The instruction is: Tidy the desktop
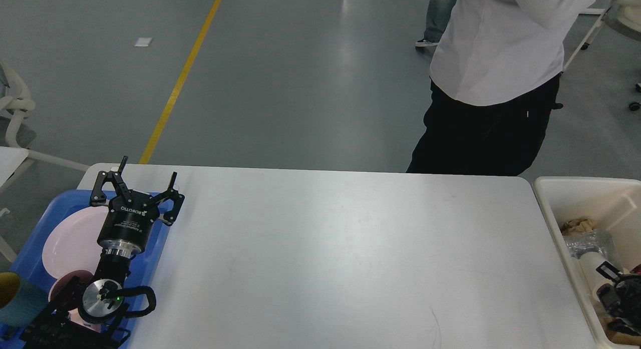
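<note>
A person (493,83) stood behind the desktop (340,254). Our left gripper (146,176), fingers spread, hung over the tray (35,239) holding a plate (67,239); our right gripper (618,289), state unclear, sat in the bin (571,199) among trash

a wide desktop (325,259) fills the middle. a tray (37,229) sits on its left end, holding a plate (70,239) and a bowl (65,284). the left gripper (145,181) hovers over the tray's right edge. a bin (561,204) stands just beside the right end, with the right gripper (613,289) inside it. a person (496,88) stands behind the far edge.
</note>
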Motion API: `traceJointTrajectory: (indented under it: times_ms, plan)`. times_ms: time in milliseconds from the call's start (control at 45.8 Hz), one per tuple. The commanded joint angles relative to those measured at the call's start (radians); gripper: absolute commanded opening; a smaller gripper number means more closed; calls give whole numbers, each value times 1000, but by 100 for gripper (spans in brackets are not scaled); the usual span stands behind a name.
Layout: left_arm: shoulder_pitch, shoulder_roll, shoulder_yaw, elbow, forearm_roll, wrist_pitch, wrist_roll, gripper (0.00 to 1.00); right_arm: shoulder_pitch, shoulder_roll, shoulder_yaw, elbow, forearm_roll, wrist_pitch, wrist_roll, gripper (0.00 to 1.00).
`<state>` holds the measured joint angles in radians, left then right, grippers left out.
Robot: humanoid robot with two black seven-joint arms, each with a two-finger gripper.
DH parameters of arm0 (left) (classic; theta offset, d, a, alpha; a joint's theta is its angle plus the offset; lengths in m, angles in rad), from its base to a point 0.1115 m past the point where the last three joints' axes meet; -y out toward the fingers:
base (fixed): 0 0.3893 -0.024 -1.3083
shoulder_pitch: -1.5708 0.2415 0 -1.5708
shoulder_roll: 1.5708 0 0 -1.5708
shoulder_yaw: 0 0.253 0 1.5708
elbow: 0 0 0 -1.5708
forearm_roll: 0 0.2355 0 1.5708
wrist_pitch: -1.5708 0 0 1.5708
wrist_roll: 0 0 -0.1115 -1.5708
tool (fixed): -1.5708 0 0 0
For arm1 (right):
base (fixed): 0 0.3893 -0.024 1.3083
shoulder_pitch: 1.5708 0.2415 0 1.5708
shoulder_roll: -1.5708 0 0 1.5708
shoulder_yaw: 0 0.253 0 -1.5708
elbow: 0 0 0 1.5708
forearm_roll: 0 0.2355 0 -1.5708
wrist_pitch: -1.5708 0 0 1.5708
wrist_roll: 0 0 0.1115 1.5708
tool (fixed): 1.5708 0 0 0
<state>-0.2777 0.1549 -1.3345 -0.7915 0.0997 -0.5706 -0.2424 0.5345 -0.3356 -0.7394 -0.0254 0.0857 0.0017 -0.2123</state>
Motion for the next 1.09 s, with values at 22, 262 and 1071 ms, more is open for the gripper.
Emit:
traceJointTrajectory:
  times_ms: [22,262,1071]
  plan:
    - [0,0,0,0,0,0,0,96,-2,-3,-2,-2,-1,-40,1,100]
    - [0,0,-2,0,0,0,0,96,-2,-3,3,-1,0,-42,13,100]
    - [0,0,-2,0,0,0,0,96,337,-365,1112,666,-4,-26,20,100]
